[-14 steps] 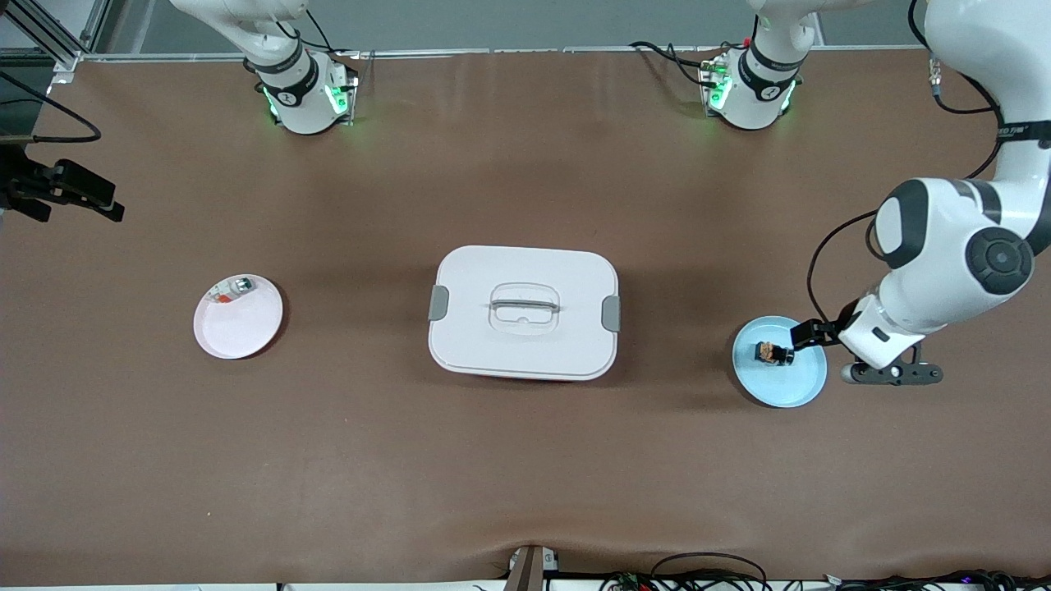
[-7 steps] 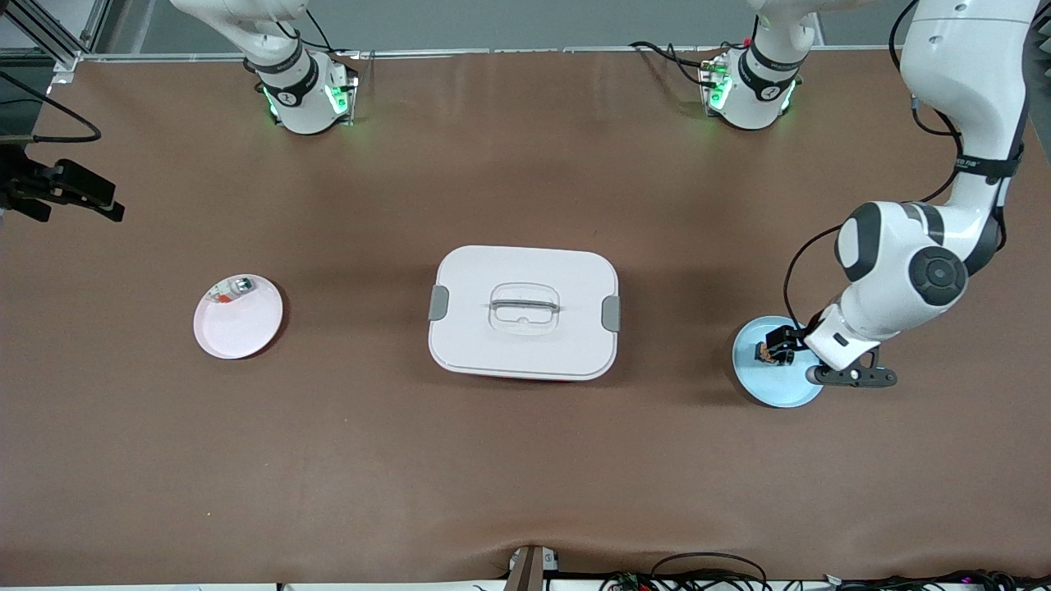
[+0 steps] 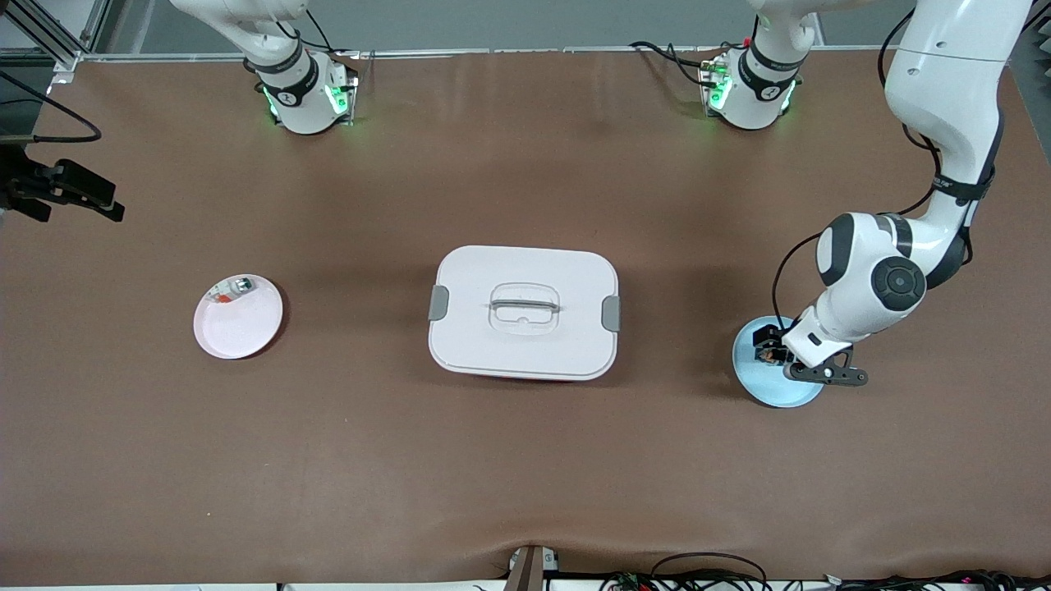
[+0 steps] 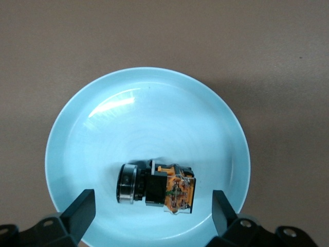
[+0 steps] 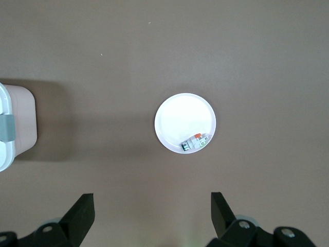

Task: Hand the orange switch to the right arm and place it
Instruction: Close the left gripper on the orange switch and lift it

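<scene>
Orange switch (image 4: 157,188) lies on blue plate (image 4: 92,134) | rigid, light, likely skids on glaze; grip black body | left claw (image 4: 151,213) open, straddling it, empty | right claw (image 5: 151,218) open, waits above desk (image 3: 410,460)

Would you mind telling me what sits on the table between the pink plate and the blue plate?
In the front view, the white lidded box sits between the pink plate and the blue plate; otherwise only brown tabletop.
</scene>
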Tool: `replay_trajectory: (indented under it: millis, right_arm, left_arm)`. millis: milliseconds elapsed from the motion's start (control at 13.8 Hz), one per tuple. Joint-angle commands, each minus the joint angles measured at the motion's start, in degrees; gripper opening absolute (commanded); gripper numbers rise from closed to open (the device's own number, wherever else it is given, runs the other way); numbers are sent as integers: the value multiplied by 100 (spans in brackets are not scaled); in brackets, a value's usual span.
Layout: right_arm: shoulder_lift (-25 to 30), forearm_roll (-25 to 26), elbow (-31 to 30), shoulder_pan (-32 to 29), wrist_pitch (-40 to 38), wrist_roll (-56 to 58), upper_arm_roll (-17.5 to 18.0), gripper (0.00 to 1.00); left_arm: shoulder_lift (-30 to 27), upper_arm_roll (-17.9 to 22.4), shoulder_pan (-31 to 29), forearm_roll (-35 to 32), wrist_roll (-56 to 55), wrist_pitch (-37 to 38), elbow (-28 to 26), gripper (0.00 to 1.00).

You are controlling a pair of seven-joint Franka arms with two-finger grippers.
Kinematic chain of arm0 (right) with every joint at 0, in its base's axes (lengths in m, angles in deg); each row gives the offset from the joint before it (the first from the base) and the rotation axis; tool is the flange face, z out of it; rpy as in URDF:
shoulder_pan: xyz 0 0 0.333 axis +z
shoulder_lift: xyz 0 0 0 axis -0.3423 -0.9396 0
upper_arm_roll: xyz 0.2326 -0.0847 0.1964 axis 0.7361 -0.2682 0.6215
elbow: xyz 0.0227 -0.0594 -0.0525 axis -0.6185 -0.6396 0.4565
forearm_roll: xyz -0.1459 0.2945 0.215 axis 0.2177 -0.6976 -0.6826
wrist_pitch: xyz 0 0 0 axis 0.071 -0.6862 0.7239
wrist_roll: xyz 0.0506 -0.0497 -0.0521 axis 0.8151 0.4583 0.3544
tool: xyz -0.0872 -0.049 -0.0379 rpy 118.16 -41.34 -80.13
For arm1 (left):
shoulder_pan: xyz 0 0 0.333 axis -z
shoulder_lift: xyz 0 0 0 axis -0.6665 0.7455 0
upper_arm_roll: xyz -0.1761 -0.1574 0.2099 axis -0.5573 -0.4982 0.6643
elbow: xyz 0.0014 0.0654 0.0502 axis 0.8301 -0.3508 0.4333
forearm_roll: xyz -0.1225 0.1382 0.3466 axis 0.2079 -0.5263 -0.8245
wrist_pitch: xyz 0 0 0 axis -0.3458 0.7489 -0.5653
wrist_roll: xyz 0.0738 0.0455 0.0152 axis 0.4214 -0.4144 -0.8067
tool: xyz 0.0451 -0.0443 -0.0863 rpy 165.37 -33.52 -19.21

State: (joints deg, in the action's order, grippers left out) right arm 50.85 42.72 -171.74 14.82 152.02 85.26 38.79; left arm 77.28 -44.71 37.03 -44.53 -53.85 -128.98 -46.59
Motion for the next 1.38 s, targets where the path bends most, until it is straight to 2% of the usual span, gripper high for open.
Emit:
replay_trajectory:
  millis: [0, 507, 580, 797, 1014, 1304]
  right_arm:
    - [-51, 51, 116, -43, -86, -8, 37, 100]
    - [-51, 43, 116, -26, -86, -8, 37, 100]
    - [-51, 43, 116, -17, -86, -8, 37, 100]
    - [-51, 43, 116, -8, -86, -8, 37, 100]
    - [-51, 130, 116, 27, -77, 18, 45, 100]
    - [-51, 192, 116, 27, -86, 9, 63, 100]
  left_arm:
    - [115, -3, -25, -127, 62, -172, -27, 100]
    - [370, -3, 10, -355, 80, -348, 8, 100]
    - [378, -3, 10, -452, 80, -348, -1, 94]
    - [405, -3, 10, -497, 80, -339, -1, 62]
    - [405, -3, 19, -497, 71, -330, -1, 2]
    - [2, -65, -33, -391, -157, -112, 60, 0]
